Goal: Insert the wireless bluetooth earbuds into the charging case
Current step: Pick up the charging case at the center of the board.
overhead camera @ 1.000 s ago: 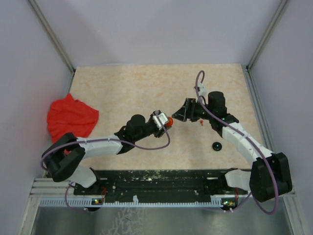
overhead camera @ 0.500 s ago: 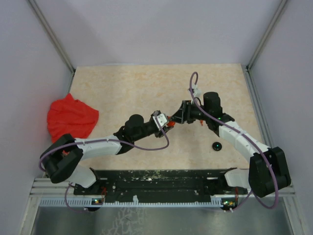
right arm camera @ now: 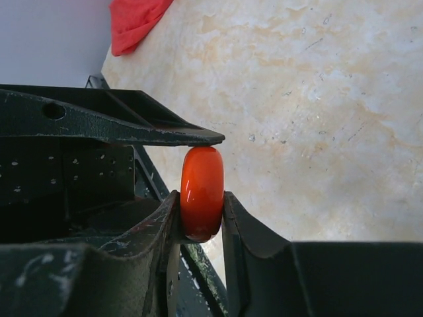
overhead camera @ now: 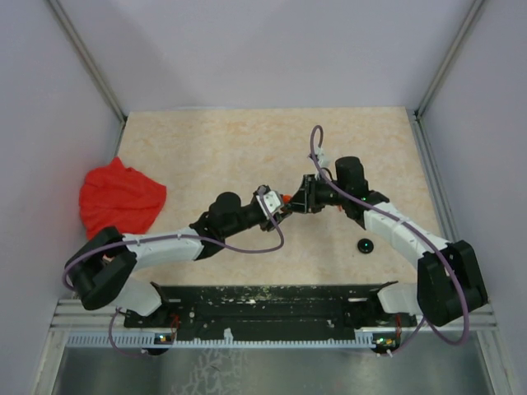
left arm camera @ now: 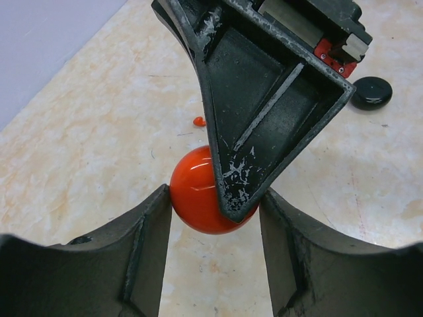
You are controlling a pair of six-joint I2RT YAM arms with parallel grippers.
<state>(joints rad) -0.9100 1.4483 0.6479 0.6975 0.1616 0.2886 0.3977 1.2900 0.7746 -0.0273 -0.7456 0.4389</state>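
Note:
The charging case (left arm camera: 195, 191) is a glossy orange-red round disc, held above the table where both grippers meet (overhead camera: 285, 198). My left gripper (left arm camera: 215, 195) is shut on it across its width, fingers on its rim. My right gripper (right arm camera: 200, 198) is shut on the case (right arm camera: 201, 191) too, one finger pressed on each flat face. One right finger (left arm camera: 264, 105) covers the case's right side in the left wrist view. A tiny orange-red earbud (left arm camera: 199, 121) lies on the table beyond the case. In the top view my right arm partly hides it.
A black round disc (overhead camera: 365, 245) lies on the table right of the grippers, also in the left wrist view (left arm camera: 371, 92). A crumpled red cloth (overhead camera: 119, 200) sits at the table's left edge. Grey walls close in the beige table (overhead camera: 206, 156) on three sides.
My right gripper has moved left to the left gripper and closed its fingers onto the case. The left gripper has stayed on the case, shifting only slightly.

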